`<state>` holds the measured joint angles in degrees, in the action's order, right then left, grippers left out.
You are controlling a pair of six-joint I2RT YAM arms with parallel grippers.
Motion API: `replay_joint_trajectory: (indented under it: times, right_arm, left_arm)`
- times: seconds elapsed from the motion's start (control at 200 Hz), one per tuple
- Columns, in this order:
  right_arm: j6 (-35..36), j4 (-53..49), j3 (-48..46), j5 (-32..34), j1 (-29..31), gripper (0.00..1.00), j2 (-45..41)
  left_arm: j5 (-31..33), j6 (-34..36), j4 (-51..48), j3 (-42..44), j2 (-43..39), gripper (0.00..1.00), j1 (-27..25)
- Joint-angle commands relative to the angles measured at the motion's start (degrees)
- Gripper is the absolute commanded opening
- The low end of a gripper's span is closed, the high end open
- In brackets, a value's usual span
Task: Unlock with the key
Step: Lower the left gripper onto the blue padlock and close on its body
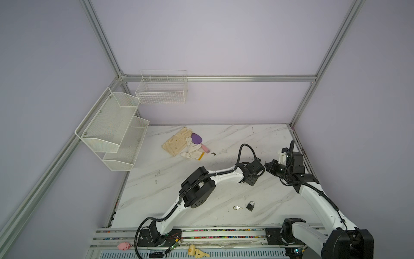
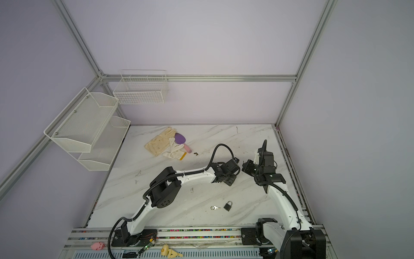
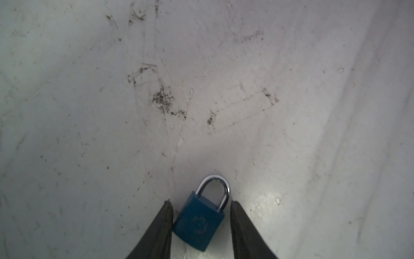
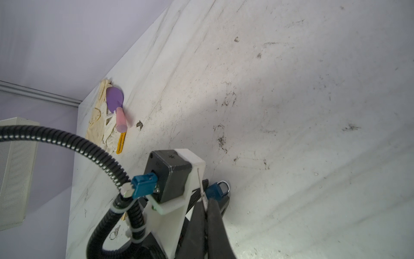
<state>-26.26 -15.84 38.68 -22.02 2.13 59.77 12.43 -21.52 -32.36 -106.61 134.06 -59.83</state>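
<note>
My left gripper (image 3: 201, 203) stands partly open over the blue padlock (image 3: 198, 224), one finger on each side of it. One pad touches the side of the lock's body, while the other stands just clear of the shackle, so nothing is clamped. The lock lies flat on the marble tabletop (image 3: 291, 112), tilted between the pads. My right gripper (image 4: 208, 208) is closed tight, its tips well above the tabletop. A thin pale sliver shows by those tips, and I cannot tell what it is. In a top view a dark padlock (image 1: 250, 205) lies at 6 o'clock from my left gripper, well apart, with a ringed key (image 1: 238, 207) at its 9 o'clock
</note>
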Motion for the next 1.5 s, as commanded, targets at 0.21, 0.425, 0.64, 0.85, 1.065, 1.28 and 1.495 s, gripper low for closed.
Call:
replay_joint_trajectory:
  times: [0.21,0.425,0.64,0.85,1.065,1.28,1.495]
  right_arm:
    - [0.86,0.19,0.35,-0.55,-0.37,0.00,-0.91]
    - [0.86,0.19,0.35,-0.56,-0.46,0.00,-1.22]
    - [0.77,0.28,0.34,-0.72,-0.55,0.00,-1.25]
    - [0.77,0.31,0.23,-0.96,-0.56,0.00,-1.31]
    - [0.73,0.37,0.00,-1.20,-0.64,0.00,-1.41]
    - [0.95,0.45,0.05,-1.33,-0.61,0.00,-1.54]
    - [1.20,0.45,0.19,-1.40,-0.64,0.00,-1.41]
  left_arm:
    - [3.94,0.50,-4.40,-7.24,2.68,0.41,-0.28]
    - [5.96,1.20,-5.74,-7.96,3.07,0.38,-0.29]
    - [6.60,-1.07,-7.71,-7.61,2.10,0.37,-0.19]
    - [5.15,-2.82,-9.12,-7.47,1.64,0.36,-0.20]
    - [4.55,-3.68,-10.11,-7.90,1.86,0.33,-0.20]
    - [3.67,-5.08,-11.58,-8.71,2.02,0.32,-0.24]
    - [2.29,-5.63,-12.22,-9.02,1.75,0.33,-0.20]
